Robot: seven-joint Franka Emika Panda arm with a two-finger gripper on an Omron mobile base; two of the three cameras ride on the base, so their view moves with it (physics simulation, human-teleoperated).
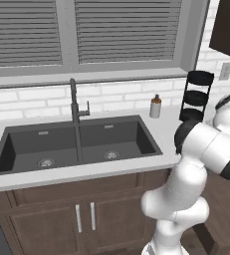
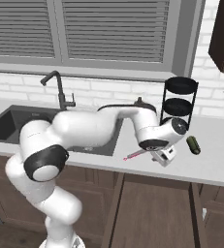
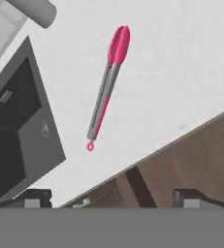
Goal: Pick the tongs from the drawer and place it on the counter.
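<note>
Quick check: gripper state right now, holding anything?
Gripper: open, holding nothing; the tongs lie free on the counter.

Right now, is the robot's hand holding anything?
No. The tongs lie flat on the counter, and the gripper is open above them, holding nothing.

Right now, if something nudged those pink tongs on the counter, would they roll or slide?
The tongs lie flat on the smooth counter, so they would probably slide or spin, not roll. Being slim, they are likely light. The metal arms look stiff, though they may flex together when squeezed.
</note>
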